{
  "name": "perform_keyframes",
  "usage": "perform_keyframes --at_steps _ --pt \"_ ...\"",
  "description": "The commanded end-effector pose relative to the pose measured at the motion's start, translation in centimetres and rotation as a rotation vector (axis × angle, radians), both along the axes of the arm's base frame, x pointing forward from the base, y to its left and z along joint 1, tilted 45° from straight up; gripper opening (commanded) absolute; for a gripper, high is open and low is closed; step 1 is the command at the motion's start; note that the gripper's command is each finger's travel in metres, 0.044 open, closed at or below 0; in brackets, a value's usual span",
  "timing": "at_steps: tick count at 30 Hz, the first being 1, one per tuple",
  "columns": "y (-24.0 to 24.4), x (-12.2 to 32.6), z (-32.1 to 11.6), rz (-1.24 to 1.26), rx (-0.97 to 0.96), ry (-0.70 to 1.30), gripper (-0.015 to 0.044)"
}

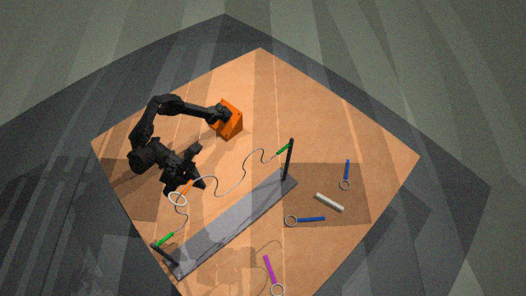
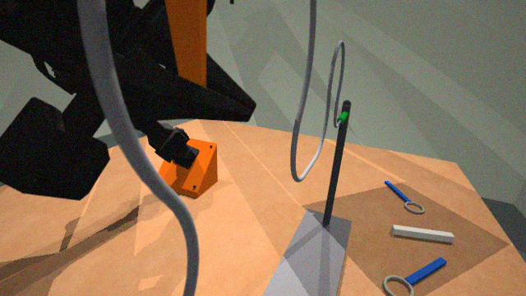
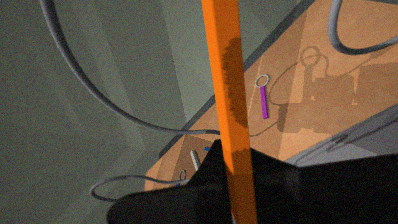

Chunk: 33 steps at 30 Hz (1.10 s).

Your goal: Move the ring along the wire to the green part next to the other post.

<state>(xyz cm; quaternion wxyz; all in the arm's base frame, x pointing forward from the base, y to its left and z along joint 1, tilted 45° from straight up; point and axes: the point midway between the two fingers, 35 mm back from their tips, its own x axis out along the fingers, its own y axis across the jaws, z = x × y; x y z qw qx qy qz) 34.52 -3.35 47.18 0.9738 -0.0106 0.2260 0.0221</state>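
Thin grey wire curves close beside the gripper, obstructing a straight path between the posts. A dark post stands at the far end beyond the bends; a second post bounds the near end. Two blue-handled rings and a white bar lie low, outside the wire's span.

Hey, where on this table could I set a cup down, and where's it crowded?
The best bare patch looks to be between the orange base and the table's far corner, behind the right post. It's crowded around the gripper, ring and wire, and among the two blue-handled rings and white bar.
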Motion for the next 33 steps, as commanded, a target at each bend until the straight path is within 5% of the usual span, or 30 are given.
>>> perform_keyframes --at_steps 1,33 --pt "-0.2 0.0 0.0 -0.006 -0.061 -0.007 -0.0150" --pt "-2.0 0.2 0.4 -0.058 -0.518 -0.065 -0.0150"
